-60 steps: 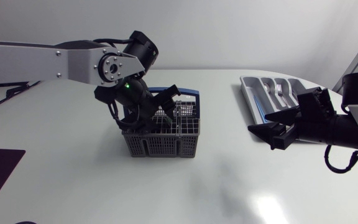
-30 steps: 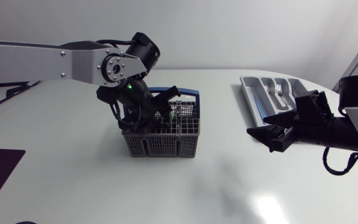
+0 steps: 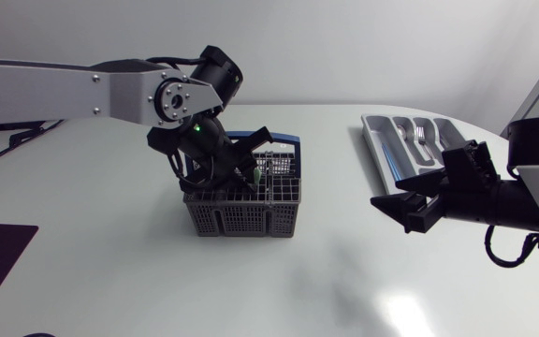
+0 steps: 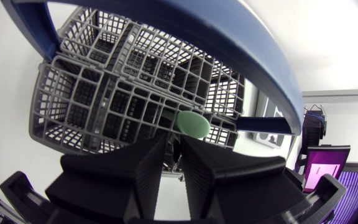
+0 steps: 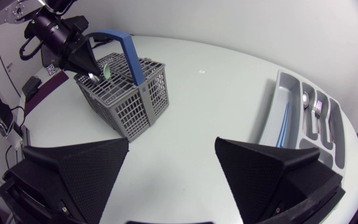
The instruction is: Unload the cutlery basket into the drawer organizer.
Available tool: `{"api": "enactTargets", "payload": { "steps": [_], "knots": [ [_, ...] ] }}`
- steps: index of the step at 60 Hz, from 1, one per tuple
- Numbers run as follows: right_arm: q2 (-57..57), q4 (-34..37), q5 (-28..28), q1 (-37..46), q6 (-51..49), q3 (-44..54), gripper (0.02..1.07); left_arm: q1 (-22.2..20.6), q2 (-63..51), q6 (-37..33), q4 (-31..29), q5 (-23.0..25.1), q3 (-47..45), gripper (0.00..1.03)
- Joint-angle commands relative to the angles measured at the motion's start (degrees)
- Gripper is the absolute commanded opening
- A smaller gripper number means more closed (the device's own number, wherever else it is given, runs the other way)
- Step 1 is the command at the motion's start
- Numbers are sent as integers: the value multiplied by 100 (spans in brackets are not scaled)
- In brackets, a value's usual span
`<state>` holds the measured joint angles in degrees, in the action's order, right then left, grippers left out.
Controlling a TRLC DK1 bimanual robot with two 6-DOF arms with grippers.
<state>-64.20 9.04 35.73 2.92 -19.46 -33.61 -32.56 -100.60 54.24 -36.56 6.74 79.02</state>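
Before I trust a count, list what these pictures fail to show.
- Head view: the inside of the basket, hidden by the left gripper.
- Left wrist view: the handle end of the green spoon, down in the basket.
- Head view: the near end of the organizer, covered by the right gripper.

A robotics lab: a left arm (image 3: pixel 54 89) and right arm (image 3: pixel 531 201) at a white table (image 3: pixel 279 290).
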Motion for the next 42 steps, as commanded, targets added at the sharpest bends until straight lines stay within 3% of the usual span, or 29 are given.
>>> {"api": "enactTargets", "payload": {
  "steps": [1,17,42],
  "knots": [
    [-57,10,-22,-63,109,144,102,-40,-162,78,-45,-50,140,16],
    [-66,10,-22,-81,83,161,102,30,-171,-1,105,-50,43,6],
    [-75,-7,-92,-107,48,214,102,65,-4,-54,114,-15,-63,6]
  ]
}}
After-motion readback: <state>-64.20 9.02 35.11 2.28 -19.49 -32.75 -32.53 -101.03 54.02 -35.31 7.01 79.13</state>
